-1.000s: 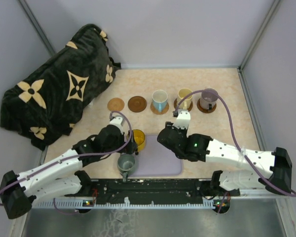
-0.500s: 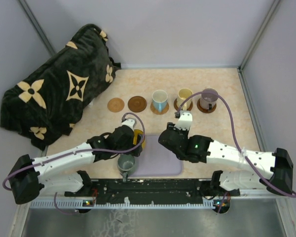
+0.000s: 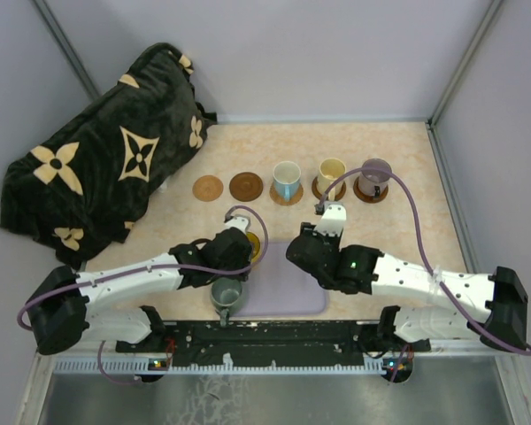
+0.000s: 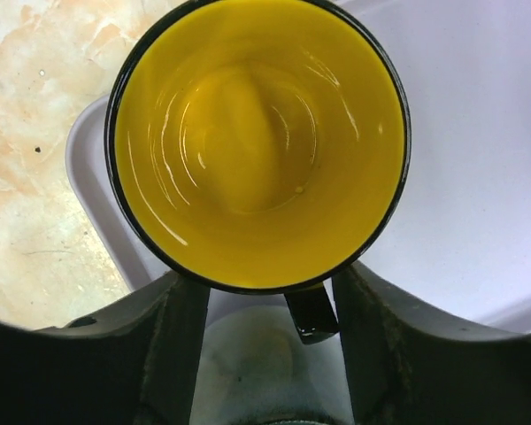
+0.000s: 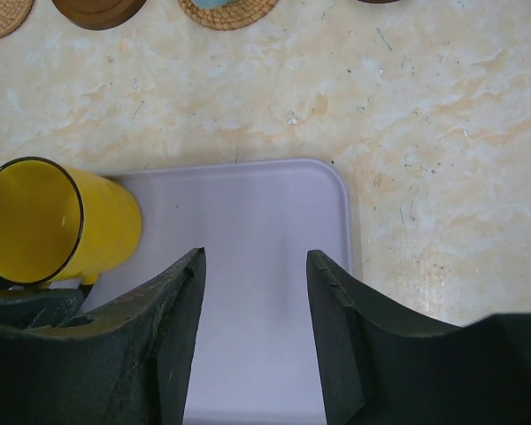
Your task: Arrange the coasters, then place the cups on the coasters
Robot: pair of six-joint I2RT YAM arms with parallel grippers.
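Observation:
The yellow cup stands on the left end of the lavender tray. My left gripper is closing on it, a finger at each side and the black handle in the gap. A grey-green cup stands near the front edge. Two coasters lie bare, one light tan and one dark brown. To their right, the white cup, cream cup and purple-grey cup each sit on a coaster. My right gripper hangs open over the tray, holding nothing.
A dark flower-patterned blanket is heaped at the back left. Grey walls close in the marbled table at the back and sides. The two arms nearly meet over the tray.
My left gripper has slid right onto the yellow cup, and its jaws have narrowed around it. The right arm has barely shifted.

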